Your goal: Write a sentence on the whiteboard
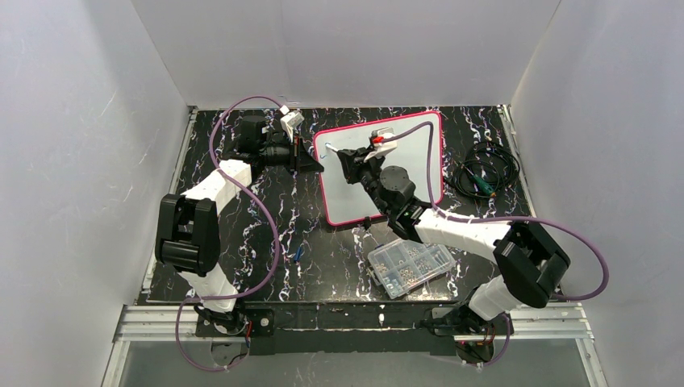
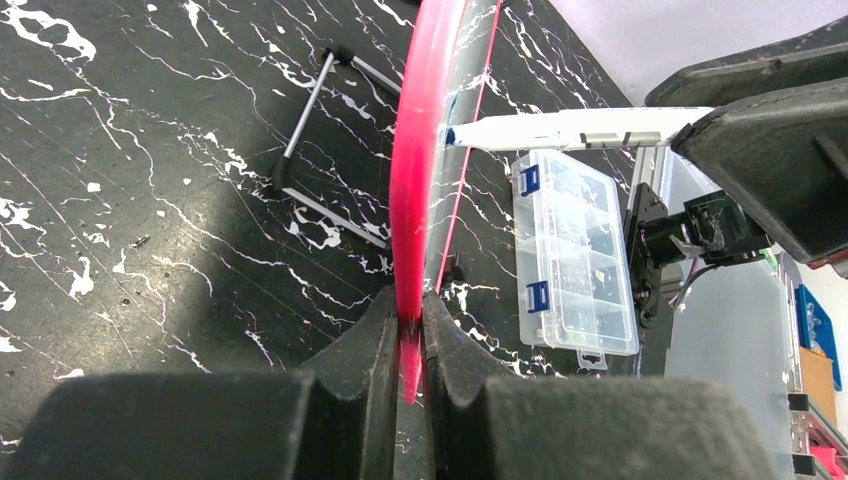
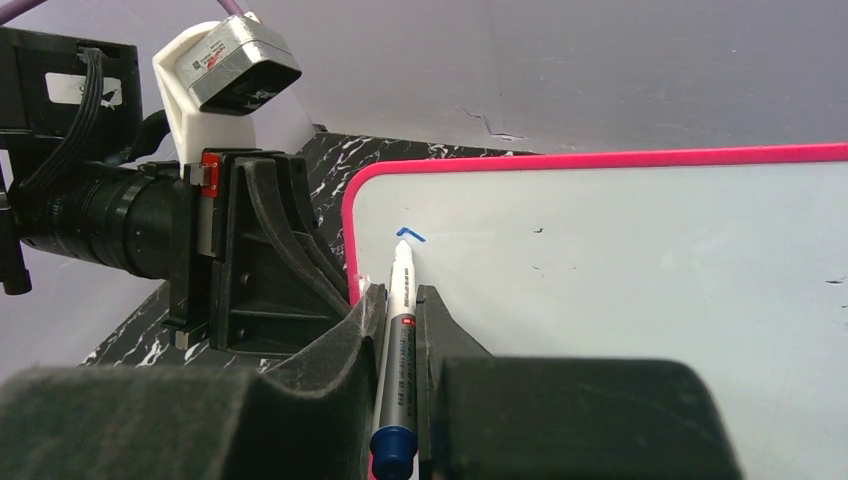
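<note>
The whiteboard (image 1: pixel 419 161), white with a pink-red frame, stands tilted at the back middle of the table. My left gripper (image 1: pixel 317 165) is shut on its left frame edge (image 2: pixel 408 330). My right gripper (image 1: pixel 348 161) is shut on a white marker (image 3: pixel 400 310) with a blue end cap. The marker's tip touches the board (image 3: pixel 620 260) near its top left corner. The only writing of the sentence is one short blue stroke (image 3: pixel 410 235) at the tip. The marker also shows in the left wrist view (image 2: pixel 570 128), reaching the board's face.
A clear compartmented parts box (image 1: pixel 410 266) lies in front of the board, under my right arm. A coil of black cable (image 1: pixel 484 173) lies right of the board. A small blue item (image 1: pixel 298 252) lies on the table front left of the board. A thin metal stand leg (image 2: pixel 310 130) sits behind it.
</note>
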Motion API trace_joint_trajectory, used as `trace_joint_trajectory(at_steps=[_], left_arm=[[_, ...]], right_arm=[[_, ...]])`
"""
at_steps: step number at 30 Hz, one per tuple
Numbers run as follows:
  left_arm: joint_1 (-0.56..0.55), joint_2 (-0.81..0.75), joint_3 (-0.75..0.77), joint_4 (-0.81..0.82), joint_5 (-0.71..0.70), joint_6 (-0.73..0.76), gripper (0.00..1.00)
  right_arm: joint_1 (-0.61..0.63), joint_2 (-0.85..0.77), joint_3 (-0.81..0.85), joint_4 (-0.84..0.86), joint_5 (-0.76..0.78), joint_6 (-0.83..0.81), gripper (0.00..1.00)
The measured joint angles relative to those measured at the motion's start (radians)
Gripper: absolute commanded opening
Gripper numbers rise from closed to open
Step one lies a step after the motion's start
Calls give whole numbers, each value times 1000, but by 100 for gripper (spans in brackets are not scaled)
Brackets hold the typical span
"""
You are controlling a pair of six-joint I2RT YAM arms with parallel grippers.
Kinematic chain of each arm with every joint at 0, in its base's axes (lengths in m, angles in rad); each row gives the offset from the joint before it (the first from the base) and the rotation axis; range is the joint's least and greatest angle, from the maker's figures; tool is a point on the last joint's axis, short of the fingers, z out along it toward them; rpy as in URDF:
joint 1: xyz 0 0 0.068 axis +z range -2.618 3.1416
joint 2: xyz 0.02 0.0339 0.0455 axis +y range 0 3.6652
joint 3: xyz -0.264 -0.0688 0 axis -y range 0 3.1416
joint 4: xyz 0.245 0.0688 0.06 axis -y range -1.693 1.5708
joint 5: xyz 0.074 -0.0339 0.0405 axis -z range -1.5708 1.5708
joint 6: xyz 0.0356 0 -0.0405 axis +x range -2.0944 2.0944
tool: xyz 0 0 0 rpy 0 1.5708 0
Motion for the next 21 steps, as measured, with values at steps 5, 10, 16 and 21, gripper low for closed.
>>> trace_joint_trajectory(at_steps=[5,10,16,21], left_arm=[[0,0,0,0,-1,0,0],[0,0,0,0,-3,0,0],[0,0,0,0,-5,0,0],[0,0,0,0,-4,0,0]], right_arm=[[0,7,0,11,6,-3,1],[0,21,15,18,5,-5,1],[0,24,16,23,2,-2,1],[0,25,11,23,-10,11,1]])
